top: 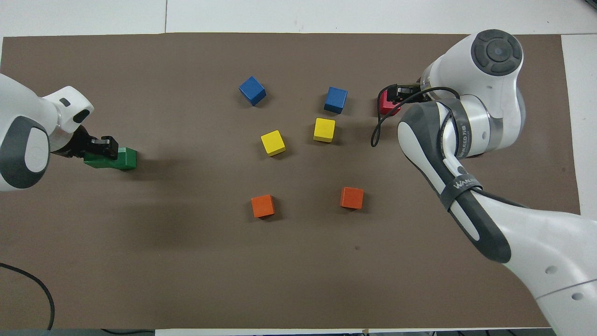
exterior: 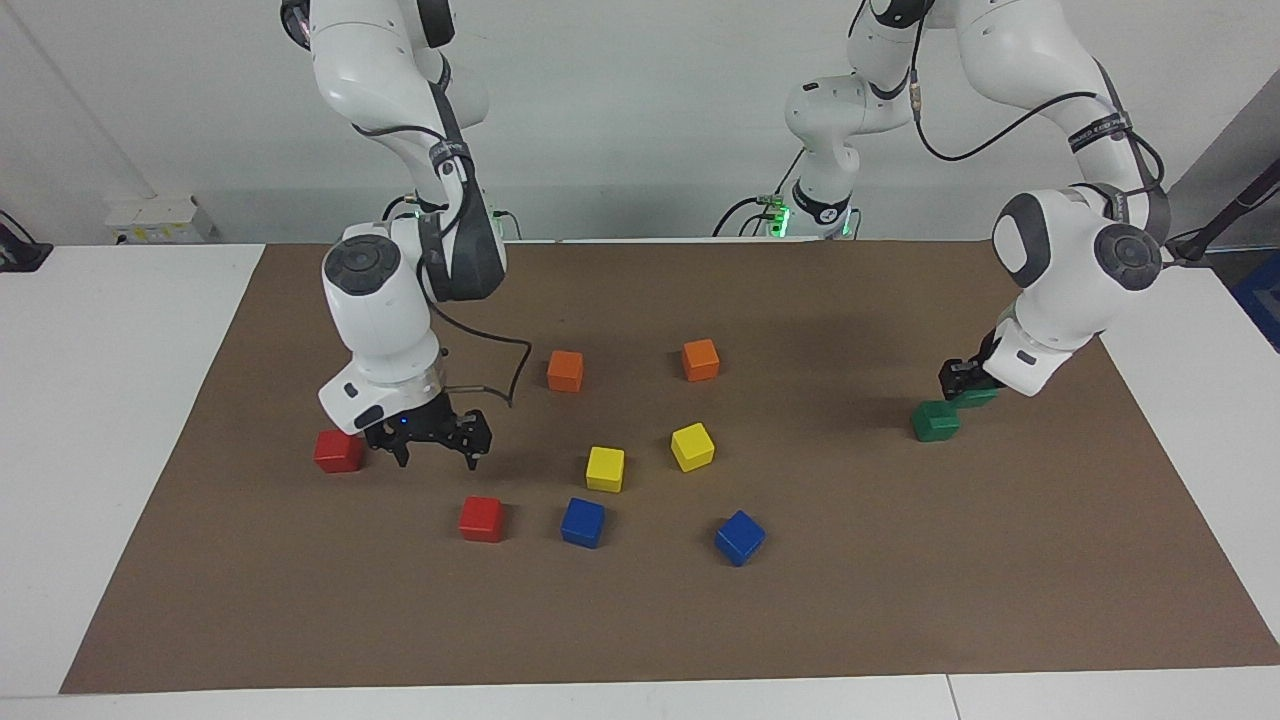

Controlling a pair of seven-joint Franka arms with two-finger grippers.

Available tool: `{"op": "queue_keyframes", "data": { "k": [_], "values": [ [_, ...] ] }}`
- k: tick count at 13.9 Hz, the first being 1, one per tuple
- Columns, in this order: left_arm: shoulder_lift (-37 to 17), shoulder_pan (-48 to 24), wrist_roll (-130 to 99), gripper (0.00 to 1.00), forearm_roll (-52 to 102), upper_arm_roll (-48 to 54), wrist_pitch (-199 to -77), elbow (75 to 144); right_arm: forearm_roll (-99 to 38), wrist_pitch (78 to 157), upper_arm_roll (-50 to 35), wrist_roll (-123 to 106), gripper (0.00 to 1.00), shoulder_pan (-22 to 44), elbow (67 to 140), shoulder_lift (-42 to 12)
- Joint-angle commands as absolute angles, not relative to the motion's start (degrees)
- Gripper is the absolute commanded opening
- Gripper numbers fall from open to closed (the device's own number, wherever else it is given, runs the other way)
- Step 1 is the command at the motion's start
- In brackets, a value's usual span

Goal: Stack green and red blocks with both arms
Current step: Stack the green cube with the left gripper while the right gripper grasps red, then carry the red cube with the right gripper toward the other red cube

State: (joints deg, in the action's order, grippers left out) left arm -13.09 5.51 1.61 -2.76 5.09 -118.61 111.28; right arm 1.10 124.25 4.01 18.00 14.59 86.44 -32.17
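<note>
The left arm [exterior: 1075, 265] bent down steeply near the left arm's end of the bench [exterior: 900, 620], its wrist tipped toward the brown mat. The left gripper [exterior: 962, 380] had its fingers closed on a green block [exterior: 976, 396], held slightly raised and overlapping the top corner of the second green block [exterior: 935, 421], which sat on the mat; in the overhead view the pair read as one offset green shape [top: 122, 158]. The right arm [exterior: 385, 310] stood nearly vertical near the right arm's end, wrist pointing straight down. The right gripper [exterior: 437, 440] hung low with its fingers [exterior: 475, 452] spread apart and holding nothing, just beside one red block [exterior: 339, 451]. The other red block [exterior: 481, 519] lay closer to the robots, apart from the fingers. Orange, yellow and blue cubes sat around the middle.
</note>
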Motion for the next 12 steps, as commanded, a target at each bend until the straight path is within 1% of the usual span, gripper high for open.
{"op": "queue_keyframes", "data": {
  "k": [1,4,6,9,11,12],
  "values": [
    [-10.0,5.5,2.8,0.00,-1.9,4.8,-120.4,114.1,1.3,123.6,3.8,19.5,1.00,14.8,80.1,-37.2],
    [-9.9,5.5,2.7,0.00,-1.8,4.8,-121.6,115.0,1.3,124.2,3.8,19.4,1.00,14.8,80.2,-38.1],
    [-9.8,5.5,2.7,0.00,-1.8,4.8,-123.2,116.3,1.2,127.4,3.8,19.5,1.00,14.8,80.2,-39.1],
    [-9.9,5.5,2.3,0.00,-1.5,4.8,-124.2,116.4,1.1,127.6,3.8,19.5,1.00,14.9,81.0,-39.2],
    [-9.8,5.4,2.3,0.00,-0.7,4.8,-124.7,116.9,1.1,127.7,3.7,19.4,0.76,14.8,81.3,-39.2],
    [-9.8,5.4,2.3,0.00,-0.6,4.8,-125.0,117.2,1.0,127.6,3.7,19.4,0.54,14.8,81.4,-39.1]
  ]
}}
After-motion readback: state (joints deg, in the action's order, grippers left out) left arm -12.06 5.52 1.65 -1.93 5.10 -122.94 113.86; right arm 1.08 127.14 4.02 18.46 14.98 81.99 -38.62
